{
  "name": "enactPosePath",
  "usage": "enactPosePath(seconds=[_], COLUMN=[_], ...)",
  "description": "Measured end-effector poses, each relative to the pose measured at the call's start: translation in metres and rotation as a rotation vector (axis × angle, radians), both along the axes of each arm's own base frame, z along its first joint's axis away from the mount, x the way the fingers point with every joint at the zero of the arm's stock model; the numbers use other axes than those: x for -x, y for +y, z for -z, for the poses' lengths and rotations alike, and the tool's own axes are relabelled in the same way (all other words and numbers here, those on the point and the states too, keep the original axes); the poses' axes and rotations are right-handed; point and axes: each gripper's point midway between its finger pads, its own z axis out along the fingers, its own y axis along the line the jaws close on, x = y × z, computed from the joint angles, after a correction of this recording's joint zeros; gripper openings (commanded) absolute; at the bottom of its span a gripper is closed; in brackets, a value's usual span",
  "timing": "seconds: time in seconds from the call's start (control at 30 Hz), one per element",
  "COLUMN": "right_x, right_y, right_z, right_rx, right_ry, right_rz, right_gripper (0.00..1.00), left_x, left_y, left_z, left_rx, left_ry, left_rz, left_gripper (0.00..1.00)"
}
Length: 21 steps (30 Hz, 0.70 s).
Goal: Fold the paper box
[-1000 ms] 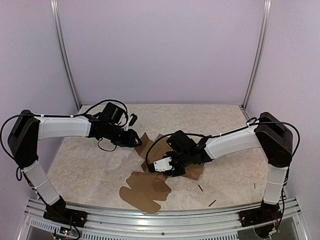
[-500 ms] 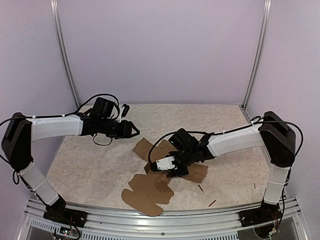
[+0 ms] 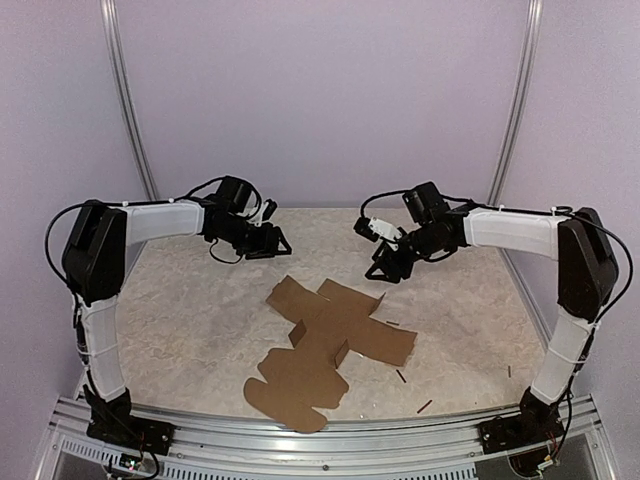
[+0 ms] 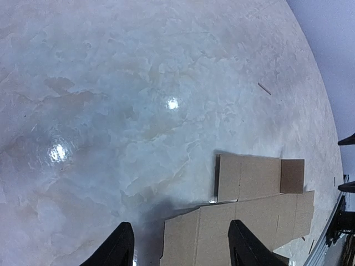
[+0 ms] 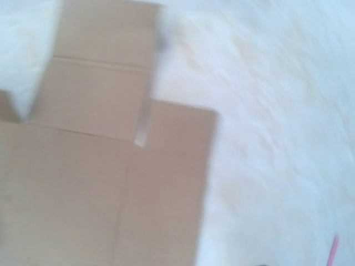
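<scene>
The paper box (image 3: 330,340) is seen as a flat die-cut sheet of brown cardboard, spread on the table (image 3: 180,310) in the near middle, between the two arms and gripped by neither. No wall has been stood up, so the folding is judged to be at its start, with an approach already made.

The left claw (image 3: 272,240) is held above the far left of the table; in its wrist view the fingers (image 4: 119,249) are parted with nothing between them, the sheet's edge lying below. The right claw (image 3: 382,268) is raised at the far right, well apart from the cardboard. Its wrist view is blurred and its fingers are not shown, but it is part open.

A descent to a scored panel is called for next, with one panel pinned while a neighbouring flap is lifted along its crease.

The table is glossy and marbled in pale stone tones. A few small dark sticks (image 3: 400,376) are scattered near the front. Lilac walls (image 3: 320,100), metal posts (image 3: 125,100) and a front rail (image 3: 300,440) enclose it.
</scene>
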Motion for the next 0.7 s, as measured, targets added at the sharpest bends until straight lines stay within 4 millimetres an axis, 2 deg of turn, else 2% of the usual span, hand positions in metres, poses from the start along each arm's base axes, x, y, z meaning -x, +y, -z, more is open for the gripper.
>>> enactPosePath(seconds=[0.07,0.17,0.27,0.33,0.53,0.63,0.7], right_x=[-0.01,-0.018,-0.01,-0.001,0.01,0.014,0.015], right_y=[-0.009,-0.015,-0.023,-0.03,-0.033,-0.034,-0.033], right_z=[0.011,0.039,0.068,0.08,0.085,0.087,0.087], right_rx=[-0.011,-0.009,0.003,0.015,0.005,0.002,-0.002], right_ry=[0.081,0.23,0.38,0.459,0.527,0.548,0.554], right_rz=[0.059,0.118,0.158,0.18,0.189,0.189,0.187], right_gripper=[0.57,0.58,0.59,0.59,0.59,0.59,0.59], left_x=[-0.004,-0.014,-0.02,-0.017,0.01,0.039,0.062], left_y=[-0.005,-0.015,-0.021,-0.02,-0.015,-0.011,-0.007], left_z=[0.001,-0.002,0.006,0.019,0.053,0.07,0.078], left_rx=[0.0,0.01,0.007,-0.009,-0.072,-0.109,-0.132], left_ry=[0.013,0.014,0.033,0.067,0.181,0.244,0.292], left_rz=[0.018,0.046,0.057,0.06,0.097,0.135,0.159], left_gripper=[0.57,0.57,0.61,0.62,0.62,0.6,0.54])
